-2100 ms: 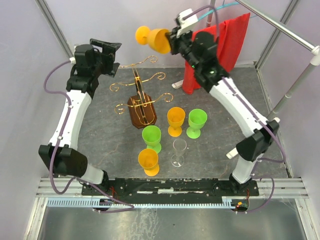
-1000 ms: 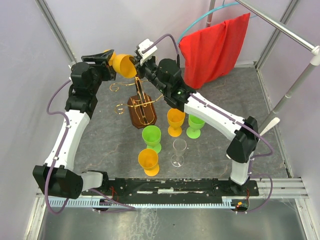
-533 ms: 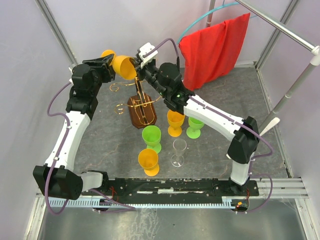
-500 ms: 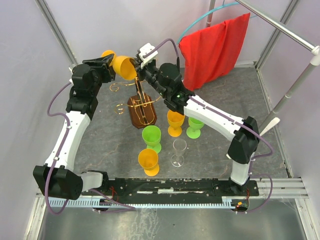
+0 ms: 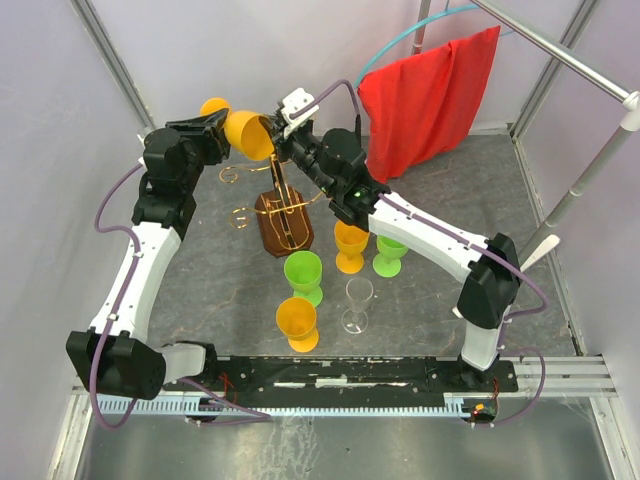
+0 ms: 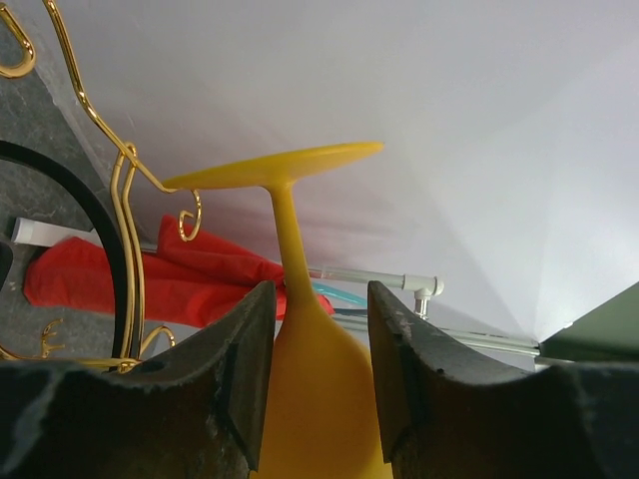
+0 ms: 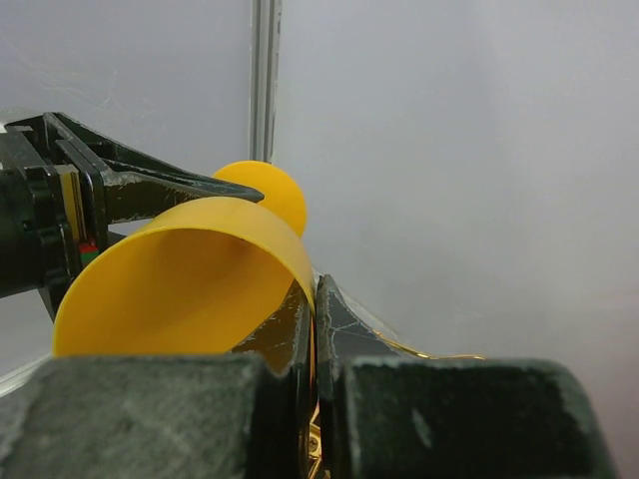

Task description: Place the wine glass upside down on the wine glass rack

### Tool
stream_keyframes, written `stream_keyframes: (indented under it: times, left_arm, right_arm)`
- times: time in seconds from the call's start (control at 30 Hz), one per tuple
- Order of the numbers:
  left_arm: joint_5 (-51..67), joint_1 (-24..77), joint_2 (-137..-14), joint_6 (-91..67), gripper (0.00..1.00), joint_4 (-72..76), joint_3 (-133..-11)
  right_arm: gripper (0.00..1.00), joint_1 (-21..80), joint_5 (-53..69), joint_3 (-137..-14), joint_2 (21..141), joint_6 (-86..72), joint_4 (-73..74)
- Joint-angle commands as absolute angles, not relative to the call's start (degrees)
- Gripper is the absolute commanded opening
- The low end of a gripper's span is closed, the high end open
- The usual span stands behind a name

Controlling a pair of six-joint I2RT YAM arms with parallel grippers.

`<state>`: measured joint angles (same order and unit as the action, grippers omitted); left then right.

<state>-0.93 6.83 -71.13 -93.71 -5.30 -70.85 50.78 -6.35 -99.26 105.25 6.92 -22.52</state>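
Closest to the arm bases there's a bunch of cups standing upright on the grey table (image 5: 215, 290): an orange cup (image 5: 297, 322) and a clear glass (image 5: 357, 303) in front. Then comes a green cup (image 5: 303, 274), and behind those another orange one (image 5: 351, 243) with a second green one (image 5: 392, 248) just beside it.

Past them sits the wine glass rack (image 5: 283, 225), dark wooden base on the table, gold wire arms curling out to the sides.

The wine glass (image 5: 248, 133) itself is up in the air behind the top of the rack, not on it. It's tipped roughly on its side, with the mouth toward the right arm and the foot toward the back left.

The right gripper (image 7: 314, 289) has its fingers pinched together on the rim of the bowl, one inside and one outside.

The left gripper (image 6: 319, 299) has its fingers spread either side of the narrow end of the bowl, just below the stem. Can't tell if they're actually squeezing it.

In the left wrist view the foot's edge lines up with one gold wire; touching or not, no idea.

A red cloth (image 5: 430, 90) hangs at the far back right.
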Motion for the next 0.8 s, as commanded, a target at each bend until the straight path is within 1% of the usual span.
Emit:
stream_keyframes:
  times: [0.0,0.17,0.23,0.37,0.47,0.57,0.67,0.77]
  left_arm:
    - [0.40,6.95,-70.73,-96.68,0.48,-0.02,-71.18]
    - [0.61,6.87,-70.92,-96.68,0.48,0.44,-71.37]
    - [0.62,6.92,-70.93,-96.68,0.45,0.57,-71.37]
    - [0.52,6.94,-71.10,-96.44,0.33,1.29,-71.41]
    - [0.61,6.92,-71.19,-95.93,0.21,1.95,-71.37]
    - [0.59,6.94,-71.27,-95.15,0.09,2.87,-71.45]
    - [0.60,6.91,-71.60,-94.80,0.03,4.19,-71.45]
    - [0.70,6.94,-72.07,-94.79,0.03,4.85,-71.54]
  right_arm:
    - [0.01,51.33,-3.24,-99.05,102.41,5.47,-26.40]
    - [0.01,51.24,-2.78,-98.88,102.23,5.16,-26.91]
    - [0.00,51.24,-2.77,-98.96,102.22,5.39,-26.61]
    - [0.01,51.09,-2.81,-99.04,102.25,5.31,-26.21]
    - [0.10,51.02,-2.94,-98.90,102.13,5.27,-25.94]
    - [0.15,50.76,-3.26,-98.48,101.68,5.37,-25.84]
    - [0.16,50.50,-3.21,-97.90,101.24,5.36,-25.84]
    - [0.17,50.27,-3.28,-97.42,100.83,5.50,-25.76]
